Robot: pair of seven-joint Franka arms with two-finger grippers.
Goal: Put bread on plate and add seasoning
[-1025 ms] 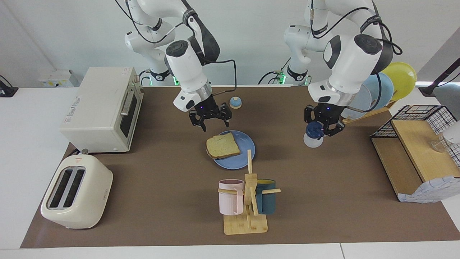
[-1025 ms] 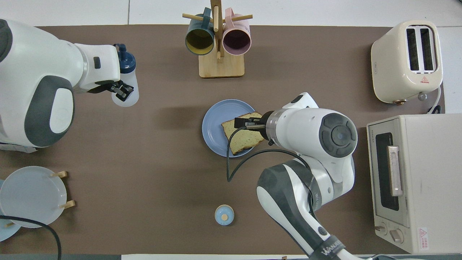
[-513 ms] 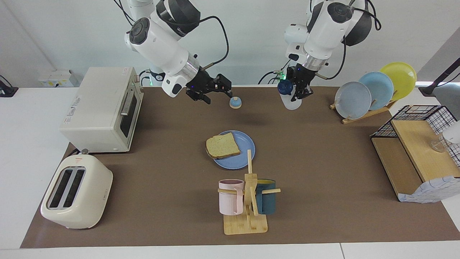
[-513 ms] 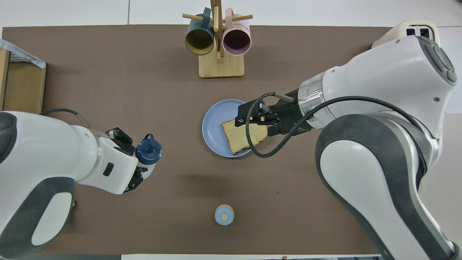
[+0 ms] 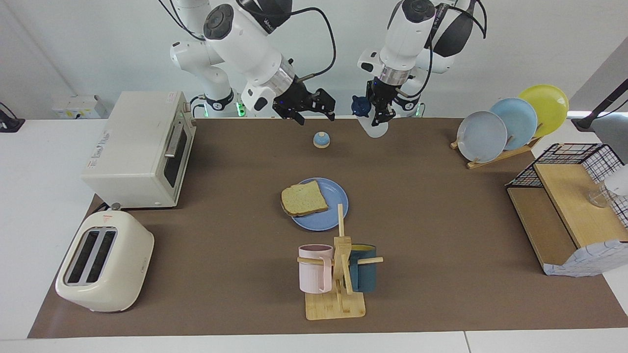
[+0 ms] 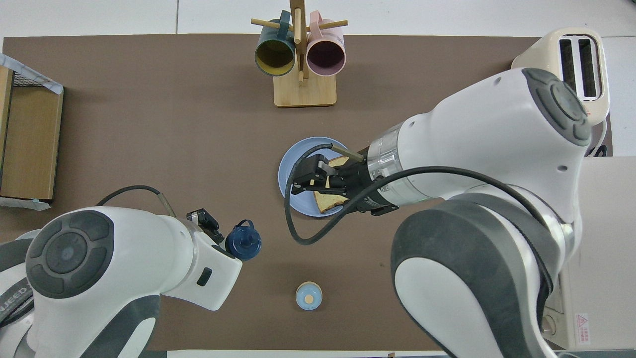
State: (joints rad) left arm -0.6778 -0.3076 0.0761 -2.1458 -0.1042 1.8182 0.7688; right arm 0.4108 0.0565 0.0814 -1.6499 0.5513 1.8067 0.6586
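The brown surface (image 5: 441,220) fills the frame, with the blue plate (image 5: 331,215) at centre and the bread (image 5: 304,198) lying flat on it, slightly over the rim. At top centre the left end effector (image 5: 379,110) is clamped on the seasoning (image 5: 370,120) bottle, raised — the bread lies down-frame from it, so this arm must carry the bottle that way. The right end effector (image 5: 306,105), upper left of centre, hangs with fingers spread and nothing between them — it is on its way to the bottle's cap.
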